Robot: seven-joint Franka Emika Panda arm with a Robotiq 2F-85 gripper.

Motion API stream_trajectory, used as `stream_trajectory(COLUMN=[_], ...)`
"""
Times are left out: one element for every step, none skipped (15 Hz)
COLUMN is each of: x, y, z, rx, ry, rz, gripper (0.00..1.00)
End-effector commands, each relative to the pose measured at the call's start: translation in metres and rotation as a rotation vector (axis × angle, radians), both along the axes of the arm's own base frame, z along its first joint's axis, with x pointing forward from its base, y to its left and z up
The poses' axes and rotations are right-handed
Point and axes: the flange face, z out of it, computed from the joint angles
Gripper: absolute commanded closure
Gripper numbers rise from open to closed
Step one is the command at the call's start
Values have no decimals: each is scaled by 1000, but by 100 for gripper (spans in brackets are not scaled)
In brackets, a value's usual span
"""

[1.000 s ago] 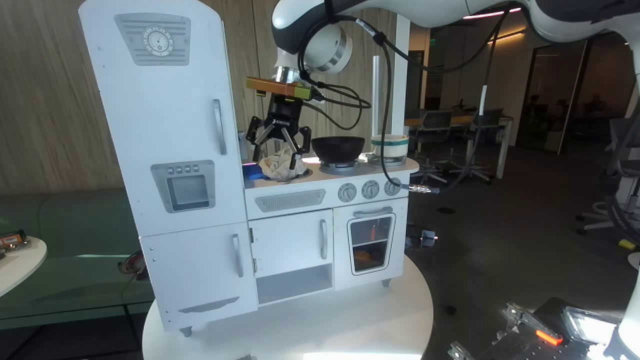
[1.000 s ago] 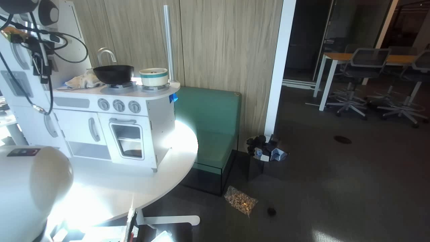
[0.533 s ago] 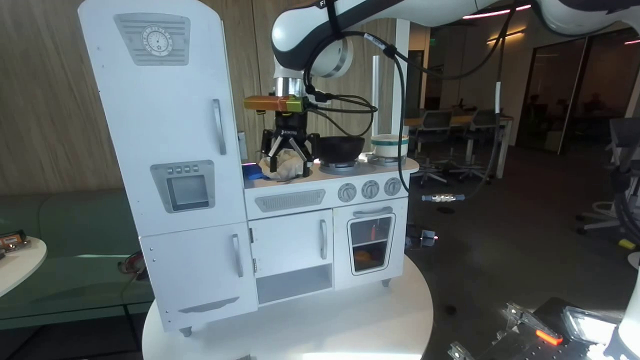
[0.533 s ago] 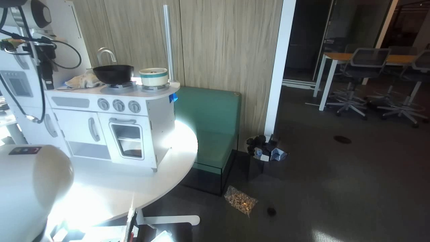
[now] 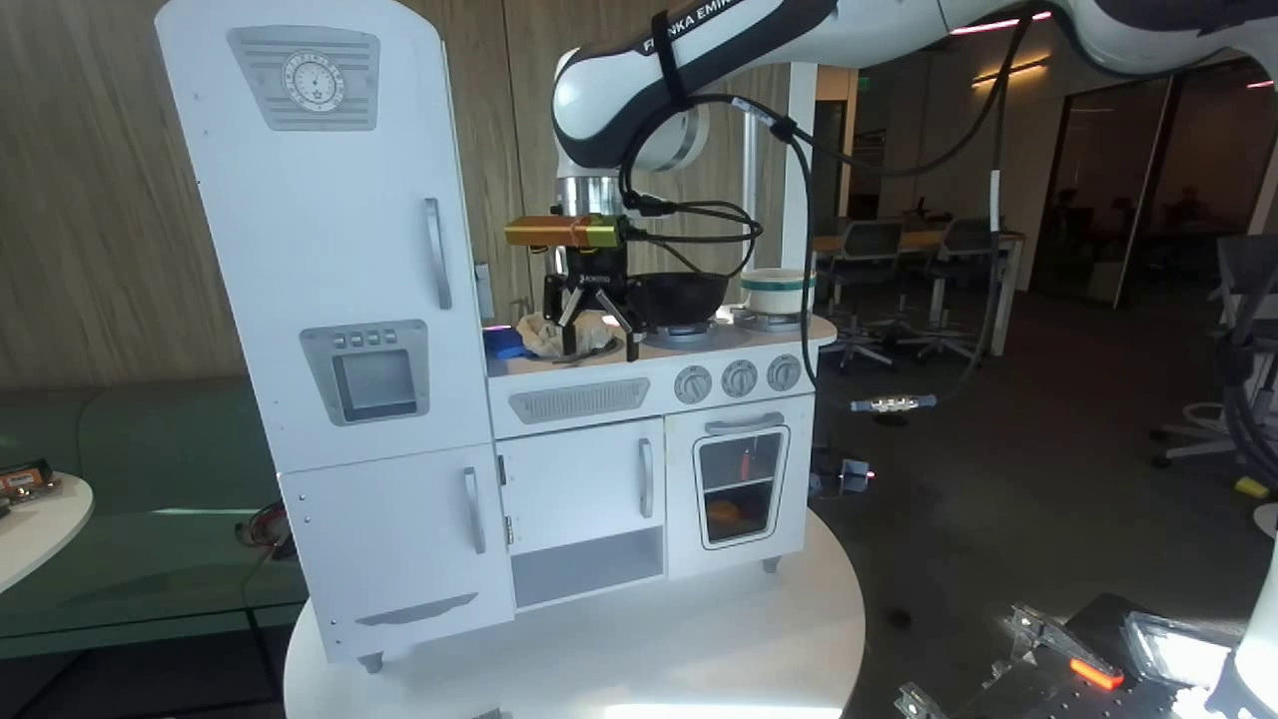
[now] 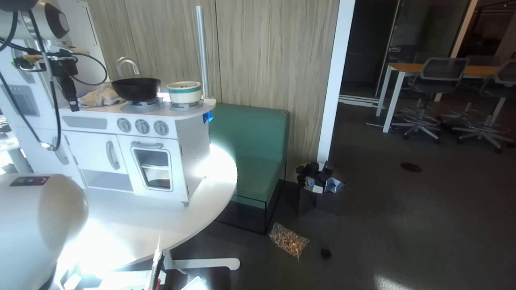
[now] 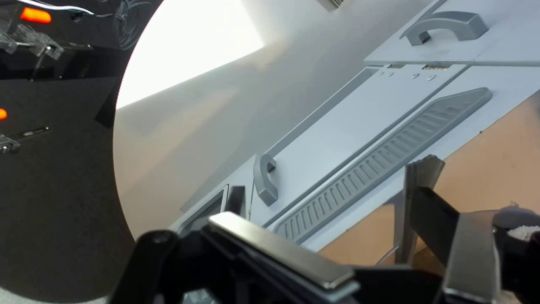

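Note:
My gripper (image 5: 601,350) points down with its two fingers wide apart and nothing between them. It hangs at the front of the toy kitchen's countertop (image 5: 659,345), in front of a crumpled beige cloth (image 5: 539,338). It also shows at the left in an exterior view (image 6: 73,105), beside the cloth (image 6: 100,98). A black bowl (image 5: 689,297) sits on a burner just right of the gripper. In the wrist view the open gripper (image 7: 330,179) has one finger (image 7: 422,173) over the tan countertop (image 7: 363,236). Whether a fingertip touches the counter cannot be told.
A white pot with a teal band (image 5: 779,292) stands right of the bowl. A blue item (image 5: 504,343) lies left of the cloth by the tall toy fridge (image 5: 339,220). Cabinet handle (image 7: 265,179) and vent panel (image 7: 379,164) lie below. A cable (image 5: 807,250) hangs from the arm.
My gripper has come down, turned from tilted to nearly upright, and moved a little to the right. Its fingers stay apart. The cloth, bowl and pot have not moved.

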Motion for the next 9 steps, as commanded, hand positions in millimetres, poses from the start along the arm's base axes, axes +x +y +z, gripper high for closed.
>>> stream_trajectory(x=[4,6,8,9,10,11,13,16,19], y=[10,13,11,10,10,10,9,9,9], z=[-1,-2,4,8,12,16,20,22,22], rx=[-21,-25,-32,-37,-44,-42,-46,-46,-43], ry=[-36,-43,-52,-59,-69,-77,-89,-96,-93], rz=[28,35,38,44,45,47,47,48,50], gripper=[0,0,0,0,0,0,0,0,0])
